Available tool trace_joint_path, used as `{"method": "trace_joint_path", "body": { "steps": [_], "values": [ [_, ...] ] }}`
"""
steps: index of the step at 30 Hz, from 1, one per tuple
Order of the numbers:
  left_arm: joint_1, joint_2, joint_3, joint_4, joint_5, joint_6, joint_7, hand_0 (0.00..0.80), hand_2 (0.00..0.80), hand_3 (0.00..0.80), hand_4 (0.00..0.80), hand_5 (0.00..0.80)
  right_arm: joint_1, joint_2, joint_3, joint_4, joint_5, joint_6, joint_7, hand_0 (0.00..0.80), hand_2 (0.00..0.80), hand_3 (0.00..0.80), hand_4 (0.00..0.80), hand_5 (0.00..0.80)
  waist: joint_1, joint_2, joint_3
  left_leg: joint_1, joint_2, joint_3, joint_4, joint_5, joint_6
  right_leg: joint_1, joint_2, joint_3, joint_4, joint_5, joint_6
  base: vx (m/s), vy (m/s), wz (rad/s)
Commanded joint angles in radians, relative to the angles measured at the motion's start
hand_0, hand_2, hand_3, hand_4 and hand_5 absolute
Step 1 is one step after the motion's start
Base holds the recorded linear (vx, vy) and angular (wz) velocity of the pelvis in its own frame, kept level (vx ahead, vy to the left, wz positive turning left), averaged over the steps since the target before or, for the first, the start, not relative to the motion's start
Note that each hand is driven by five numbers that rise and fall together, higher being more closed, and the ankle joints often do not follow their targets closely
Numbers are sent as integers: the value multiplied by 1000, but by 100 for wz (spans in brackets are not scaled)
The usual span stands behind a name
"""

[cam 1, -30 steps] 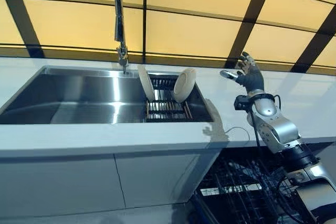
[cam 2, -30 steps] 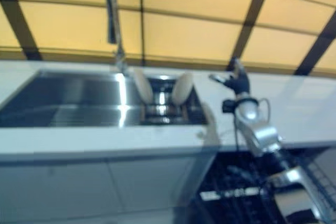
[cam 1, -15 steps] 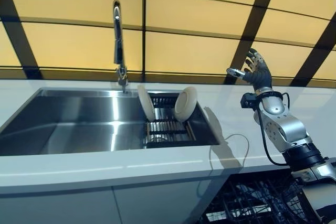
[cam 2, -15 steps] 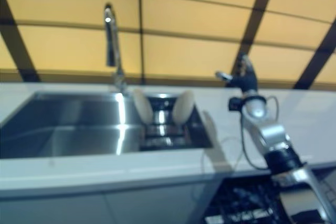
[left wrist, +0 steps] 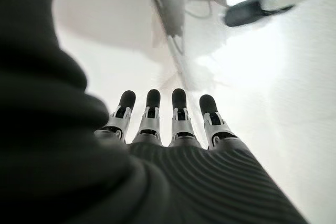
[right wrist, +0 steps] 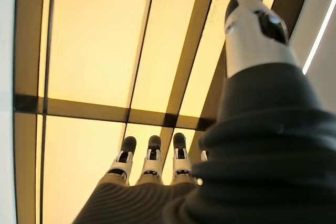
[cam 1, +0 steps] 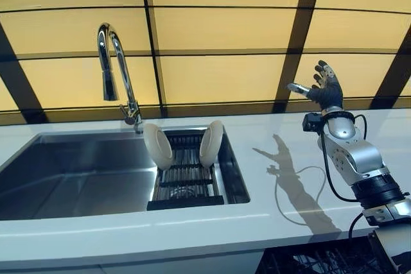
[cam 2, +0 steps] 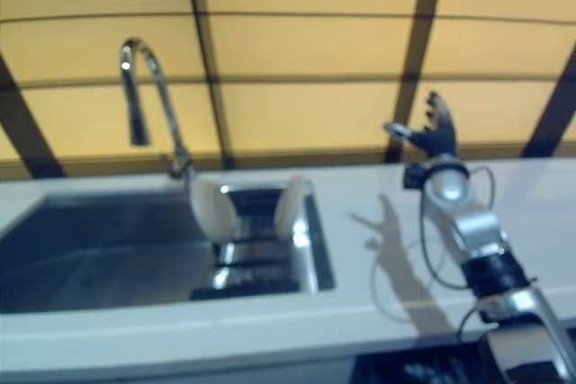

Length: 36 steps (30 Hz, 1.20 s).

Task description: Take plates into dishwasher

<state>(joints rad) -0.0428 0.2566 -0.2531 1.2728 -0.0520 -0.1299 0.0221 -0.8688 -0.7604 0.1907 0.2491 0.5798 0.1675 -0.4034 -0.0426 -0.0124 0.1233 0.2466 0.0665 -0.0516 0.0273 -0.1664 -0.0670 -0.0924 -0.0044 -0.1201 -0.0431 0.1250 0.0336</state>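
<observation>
Plates (cam 1: 158,146) in rack: two.

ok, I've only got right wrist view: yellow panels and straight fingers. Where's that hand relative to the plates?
Observer: The right hand is raised above the counter, well right of the sink, touching nothing.
Operator: Plates?
Observer: Two plates stand on edge in the rack at the sink's right end.
Operator: Left hand?
Observer: Only its own wrist view shows the left hand: fingers straight, holding nothing.
</observation>
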Motion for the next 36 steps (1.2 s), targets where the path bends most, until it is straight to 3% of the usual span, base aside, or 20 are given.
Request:
{"method": "trace_joint_path", "body": {
  "steps": [1,2,3,6,7,9,10,14,18,21,27,29,33,36],
  "values": [
    [15,75,-8,-32,22,-73,-5,0,0,0,0,0,-75,4,28,-80,-15,-46,21,0,0,0,0,0,27,-79,-65,-84,-25,44,407,249,-33,33,-63,-1,12,19,0,217,-292,-10],
    [13,73,-11,-35,22,-76,-4,0,0,0,0,0,-74,2,29,-83,-14,-43,22,0,0,0,0,0,27,-81,-64,-104,-24,49,441,256,-36,39,-63,-3,12,15,-5,236,-352,-12],
    [10,69,-26,-56,22,-84,0,0,0,0,0,0,-63,0,38,-96,-19,-42,13,0,0,0,0,0,37,-98,-48,-193,-32,78,582,266,-39,76,-71,-3,8,2,-24,161,-247,1],
    [4,77,-32,-86,17,-76,-8,0,0,0,0,0,-53,-7,36,-115,-11,-40,-10,0,0,0,0,0,53,-107,-29,-296,-25,92,624,220,-20,119,-76,-10,-4,-9,-26,137,-144,5],
    [-6,84,-32,-92,12,-61,-9,0,0,0,0,0,-45,-1,32,-127,-23,-38,-19,0,0,0,0,0,62,-104,-18,-302,-30,105,516,184,0,142,-74,-10,-13,-21,-15,185,-44,17],
    [-12,88,-31,-84,21,-52,-8,0,0,0,0,0,-44,8,33,-134,-34,-32,-30,0,0,0,0,0,65,-99,-15,-283,-26,121,377,176,10,158,-69,-9,-21,-33,-7,180,22,9],
    [-15,91,-33,-75,22,-43,-6,0,0,0,0,0,-51,11,41,-126,-35,-32,-42,0,0,0,0,0,73,-91,-13,-284,-23,128,224,198,4,178,-57,-9,-34,-45,0,140,47,-12],
    [-4,74,-37,-75,20,-22,16,0,0,0,0,0,-61,21,57,-82,-44,-59,-42,0,0,0,0,0,114,-76,-2,-333,-30,77,26,278,-24,216,-42,12,-44,-73,10,191,92,50],
    [13,61,-34,-70,1,-23,22,0,0,0,0,0,-66,16,61,-80,-41,-50,-27,0,0,0,0,0,129,-65,-1,-346,-20,42,-51,306,-30,232,-43,29,-44,-94,13,144,155,-24],
    [12,58,-35,-61,3,-27,15,0,0,0,0,0,-63,-2,56,-76,-35,-42,-7,0,0,0,0,0,127,-65,-7,-343,-20,31,-47,293,-27,233,-53,32,-44,-100,17,110,227,-18],
    [-15,56,-47,-48,7,-26,17,0,0,0,0,0,-15,-30,29,-61,-29,-59,44,0,0,0,0,0,113,-83,-26,-311,-48,65,-23,228,14,227,-114,21,-37,-84,61,119,300,-58],
    [-42,70,-58,-49,-22,-24,28,0,0,0,0,0,16,-34,8,-61,-16,-87,51,0,0,0,0,0,110,-94,-28,-305,-66,74,-19,210,46,194,-151,24,21,-85,88,49,257,-10],
    [-58,87,-60,-46,-25,-19,39,0,0,0,0,0,42,-36,-17,-67,-10,-101,59,0,0,0,0,0,111,-89,-21,-291,-68,73,-34,211,62,142,-172,10,100,-80,92,29,181,-16],
    [-50,111,-52,-44,-31,-18,40,0,0,0,0,0,47,-39,-26,-55,-1,-101,78,0,0,0,0,0,116,-81,-19,-263,-62,92,-64,207,69,113,-182,-32,141,-48,94,37,97,-19]
  ]
}}
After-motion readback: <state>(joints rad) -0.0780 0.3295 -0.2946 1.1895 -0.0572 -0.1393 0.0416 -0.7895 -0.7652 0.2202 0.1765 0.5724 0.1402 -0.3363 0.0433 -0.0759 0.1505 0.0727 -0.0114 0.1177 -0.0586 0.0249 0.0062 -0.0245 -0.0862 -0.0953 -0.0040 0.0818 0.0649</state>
